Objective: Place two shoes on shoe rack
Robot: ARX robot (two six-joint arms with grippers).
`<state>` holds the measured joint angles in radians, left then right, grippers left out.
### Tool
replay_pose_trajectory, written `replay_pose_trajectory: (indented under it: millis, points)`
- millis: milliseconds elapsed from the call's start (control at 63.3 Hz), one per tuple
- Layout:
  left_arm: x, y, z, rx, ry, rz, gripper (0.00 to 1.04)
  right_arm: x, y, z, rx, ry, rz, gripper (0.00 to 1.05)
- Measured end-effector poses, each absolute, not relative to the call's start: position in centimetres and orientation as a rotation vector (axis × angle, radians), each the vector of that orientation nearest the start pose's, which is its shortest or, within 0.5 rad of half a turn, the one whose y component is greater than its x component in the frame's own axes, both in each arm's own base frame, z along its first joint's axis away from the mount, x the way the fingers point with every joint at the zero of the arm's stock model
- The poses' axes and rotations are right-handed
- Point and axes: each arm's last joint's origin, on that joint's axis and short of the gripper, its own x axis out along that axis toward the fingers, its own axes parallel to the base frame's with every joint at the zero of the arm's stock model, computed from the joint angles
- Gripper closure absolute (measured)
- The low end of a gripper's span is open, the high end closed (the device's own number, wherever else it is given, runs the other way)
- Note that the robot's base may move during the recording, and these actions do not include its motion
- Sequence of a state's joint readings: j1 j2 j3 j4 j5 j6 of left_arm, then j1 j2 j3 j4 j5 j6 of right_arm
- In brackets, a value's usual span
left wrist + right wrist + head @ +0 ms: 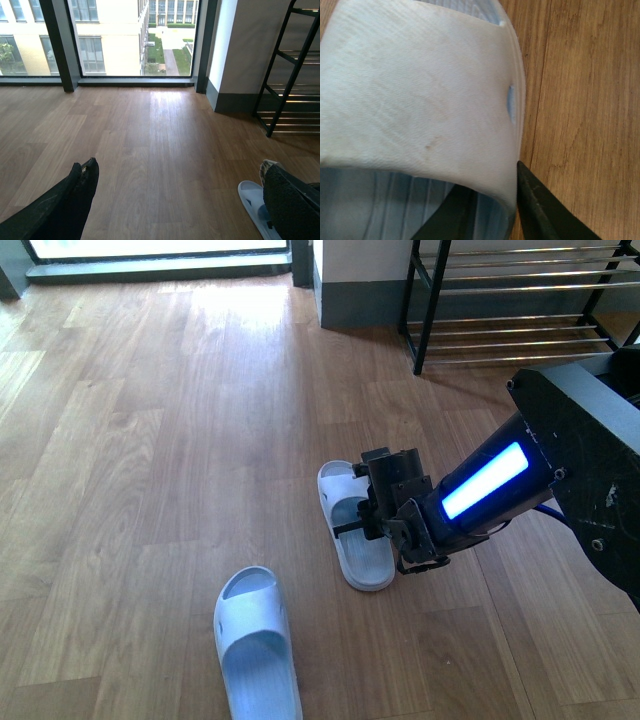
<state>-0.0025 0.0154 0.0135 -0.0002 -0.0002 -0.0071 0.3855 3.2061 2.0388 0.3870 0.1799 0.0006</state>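
Two pale blue-white rubber slides lie on the wooden floor. In the front view, my right gripper [366,517] is shut on the farther slide [350,540], gripping the side of its strap. The right wrist view shows that strap [420,90] up close, with one finger [540,210] outside it and the other under it. The second slide [255,640] lies free nearer to me, to the left. The shoe rack [500,300] stands at the back right, its black uprights and chrome bars bare where visible. My left gripper [180,200] is open over bare floor, with a slide [252,200] beside one finger.
A grey-based wall corner [350,300] stands left of the rack. Floor-to-ceiling windows [125,40] run along the far side. Wooden floor [150,440] stretches out to the left and towards the rack.
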Motion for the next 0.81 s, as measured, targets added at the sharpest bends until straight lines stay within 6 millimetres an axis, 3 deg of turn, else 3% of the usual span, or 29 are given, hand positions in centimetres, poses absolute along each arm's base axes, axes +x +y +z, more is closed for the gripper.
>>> replay_pose_trajectory:
  millis: [47, 190, 347, 569, 663, 805]
  points:
    - [9.8, 0.0, 16.7, -0.007, 0.002, -0.002, 0.09, 46.7, 18.2, -18.1, -0.212, 0.749, 0.194, 1.04]
    - [9.8, 0.0, 16.7, -0.007, 0.002, -0.002, 0.09, 45.9, 17.7, -17.3, -0.193, 0.734, 0.195, 1.03]
    - [9.8, 0.0, 16.7, -0.007, 0.002, -0.002, 0.09, 44.8, 16.7, -14.0, -0.125, 0.675, 0.183, 1.03]
    - [9.8, 0.0, 16.7, -0.007, 0.002, -0.002, 0.09, 42.1, 14.3, -3.9, 0.018, 0.526, 0.193, 1.03]
    - [9.8, 0.0, 16.7, -0.007, 0.002, -0.002, 0.09, 39.4, 12.7, 0.8, 0.060, 0.469, 0.212, 1.03]
    - [9.8, 0.0, 16.7, -0.007, 0.002, -0.002, 0.09, 34.4, 10.1, 5.7, 0.098, 0.448, 0.238, 1.03]
